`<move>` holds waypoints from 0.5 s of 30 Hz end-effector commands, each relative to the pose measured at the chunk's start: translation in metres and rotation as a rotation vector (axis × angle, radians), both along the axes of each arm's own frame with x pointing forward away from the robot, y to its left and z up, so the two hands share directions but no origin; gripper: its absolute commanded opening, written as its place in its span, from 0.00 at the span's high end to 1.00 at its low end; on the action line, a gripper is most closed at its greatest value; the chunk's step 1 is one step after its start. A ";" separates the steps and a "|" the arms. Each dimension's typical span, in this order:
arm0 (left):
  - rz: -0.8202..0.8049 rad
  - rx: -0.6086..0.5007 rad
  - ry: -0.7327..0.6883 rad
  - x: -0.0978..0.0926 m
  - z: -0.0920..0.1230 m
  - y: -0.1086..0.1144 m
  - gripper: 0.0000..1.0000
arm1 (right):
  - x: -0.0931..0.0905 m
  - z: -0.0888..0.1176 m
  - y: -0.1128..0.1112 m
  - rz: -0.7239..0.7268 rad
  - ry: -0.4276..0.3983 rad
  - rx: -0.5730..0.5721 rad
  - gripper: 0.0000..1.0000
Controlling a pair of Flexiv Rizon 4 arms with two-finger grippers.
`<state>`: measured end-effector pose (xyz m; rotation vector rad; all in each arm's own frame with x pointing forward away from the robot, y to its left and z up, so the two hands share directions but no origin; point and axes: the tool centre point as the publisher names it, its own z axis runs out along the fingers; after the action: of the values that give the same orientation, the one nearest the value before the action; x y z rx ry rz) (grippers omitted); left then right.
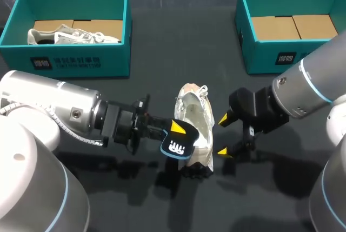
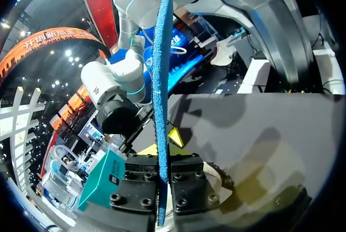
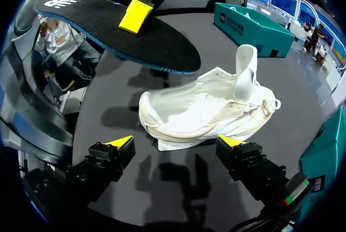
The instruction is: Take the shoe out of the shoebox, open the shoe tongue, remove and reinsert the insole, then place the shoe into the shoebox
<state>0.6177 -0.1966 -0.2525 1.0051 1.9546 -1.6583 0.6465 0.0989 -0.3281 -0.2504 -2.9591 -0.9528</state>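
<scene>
Left tool clamped on black foam insole with blue underside, held above white mesh shoe resting on dark bench | right tool apart, empty, beside shoe | I read insole as out; next I must steady shoe and feed insole back in.

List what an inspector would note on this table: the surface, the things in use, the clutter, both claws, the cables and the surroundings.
Surface: dark table, shadows only.
Job's things: white shoe on the table between the claws, tongue standing up; insole out of it, held in the air beside it; left shoebox holds a second shoe; right shoebox shows its cardboard floor.
Clutter: nothing seen.
Claws: left claw shut on the insole; right claw open, beside the shoe, not touching.
Cables: ribbed cable along the left arm.
Surroundings: nothing seen reaching over the table.
</scene>
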 end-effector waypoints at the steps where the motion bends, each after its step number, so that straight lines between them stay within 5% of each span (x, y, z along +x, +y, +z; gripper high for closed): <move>1: 0.001 0.003 0.006 -0.001 -0.005 -0.005 1.00 | 0.010 -0.005 0.003 0.000 0.007 -0.033 0.00; 15: -0.020 -0.011 0.015 -0.007 -0.009 -0.013 1.00 | 0.015 -0.016 0.007 0.029 0.013 -0.066 0.00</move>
<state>0.6099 -0.2051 -0.2588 1.0122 1.9518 -1.6878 0.6608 0.1012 -0.3412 -0.2130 -2.9727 -0.8566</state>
